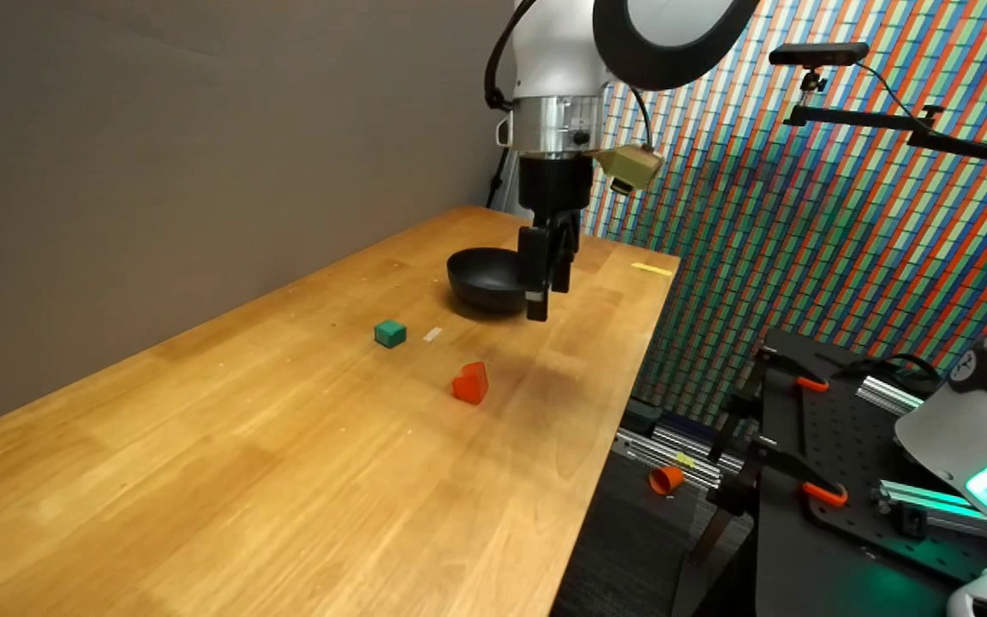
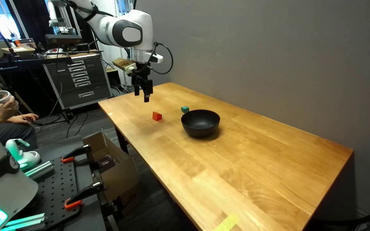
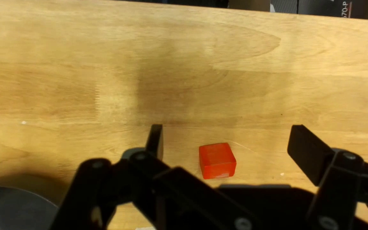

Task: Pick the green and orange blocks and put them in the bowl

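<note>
The orange-red block (image 1: 470, 383) (image 2: 157, 116) lies on the wooden table. In the wrist view the orange-red block (image 3: 217, 160) shows between the open fingers, below them. The green block (image 1: 390, 333) (image 2: 185, 109) sits nearer the wall in both exterior views and is out of the wrist view. The black bowl (image 1: 478, 296) (image 2: 201, 131) stands upright on the table near both blocks. Part of the bowl (image 3: 14, 207) shows at the lower left of the wrist view. My gripper (image 1: 548, 305) (image 2: 142, 97) (image 3: 225, 137) is open and empty, raised above the table, touching neither block.
The wooden table (image 1: 288, 480) (image 2: 268, 179) runs along a grey wall (image 1: 202, 154). Its long edge away from the wall drops to the floor. A white strip (image 1: 433, 334) lies by the green block. Yellow tape (image 1: 652, 269) (image 2: 226, 223) marks one table end.
</note>
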Tool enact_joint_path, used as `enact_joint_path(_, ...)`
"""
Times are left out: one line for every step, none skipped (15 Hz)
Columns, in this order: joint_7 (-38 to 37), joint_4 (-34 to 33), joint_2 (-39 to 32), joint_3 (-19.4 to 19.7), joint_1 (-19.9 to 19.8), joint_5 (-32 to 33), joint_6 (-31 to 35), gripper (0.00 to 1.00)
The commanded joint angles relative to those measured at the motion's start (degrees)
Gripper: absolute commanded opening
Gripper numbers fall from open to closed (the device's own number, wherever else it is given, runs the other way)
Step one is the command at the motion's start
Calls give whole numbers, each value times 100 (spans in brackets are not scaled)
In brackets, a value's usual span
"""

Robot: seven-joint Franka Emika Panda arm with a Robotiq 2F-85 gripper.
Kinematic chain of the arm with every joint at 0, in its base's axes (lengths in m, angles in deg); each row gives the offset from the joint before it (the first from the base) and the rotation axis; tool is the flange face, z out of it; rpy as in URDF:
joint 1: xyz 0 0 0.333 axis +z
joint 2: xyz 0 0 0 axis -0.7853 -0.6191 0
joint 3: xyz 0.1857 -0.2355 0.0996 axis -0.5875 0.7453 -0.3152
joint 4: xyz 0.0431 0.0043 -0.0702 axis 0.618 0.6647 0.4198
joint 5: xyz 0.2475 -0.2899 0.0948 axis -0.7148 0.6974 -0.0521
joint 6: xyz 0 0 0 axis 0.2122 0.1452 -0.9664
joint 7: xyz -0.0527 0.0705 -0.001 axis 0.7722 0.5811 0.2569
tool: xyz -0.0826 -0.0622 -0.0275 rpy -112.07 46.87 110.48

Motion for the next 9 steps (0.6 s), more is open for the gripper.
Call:
enact_joint_path(107,-422,-553,113,93,207,200,100)
enact_joint_path(141,-500,-693,106,96,197,252,100)
enact_joint_path(159,-567,-820,110,105,202,294,100)
enact_joint_path(135,-656,-946,119,126,210,315,100)
enact_joint_path(144,-741,-1077,119,132,184,372,100)
enact_joint_path(155,-816,-1177,114,142,163,390,100)
enact_joint_path(178,-898,-1291,104,145,131,404,100)
enact_joint_path(162,-961,-1375,112,158,131,417,100)
enact_joint_path(147,-1020,-1466,120,166,121,462,100)
